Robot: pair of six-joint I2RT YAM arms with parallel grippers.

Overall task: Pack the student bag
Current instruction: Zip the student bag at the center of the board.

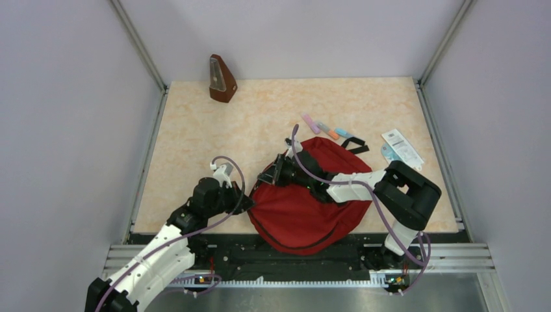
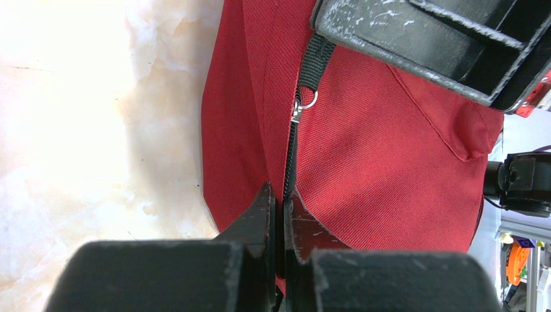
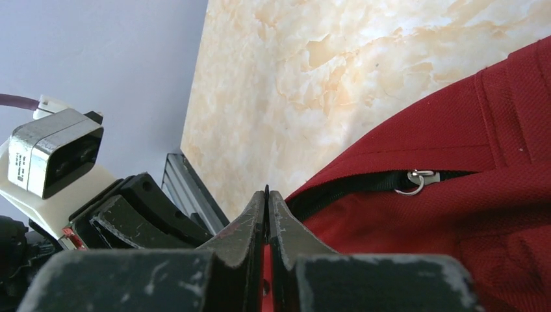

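Note:
The student bag (image 1: 305,214), a dark red backpack with black zipper trim, lies flat near the table's front edge. My left gripper (image 1: 249,195) is at its left edge. In the left wrist view it (image 2: 282,203) is shut on the bag (image 2: 390,149) where the black zipper line runs into the jaws. My right gripper (image 1: 268,175) reaches across the bag to its upper left. It (image 3: 266,192) is shut on the black pull strap (image 2: 315,62) that leads to the zipper slider ring (image 3: 416,181), also seen in the left wrist view (image 2: 304,103). The zipper looks closed.
A brown metronome (image 1: 222,79) stands at the back left. Several small coloured pieces (image 1: 325,129) and a white packet (image 1: 401,146) lie behind and right of the bag. Grey walls enclose the table; a metal rail (image 1: 292,257) runs along the front.

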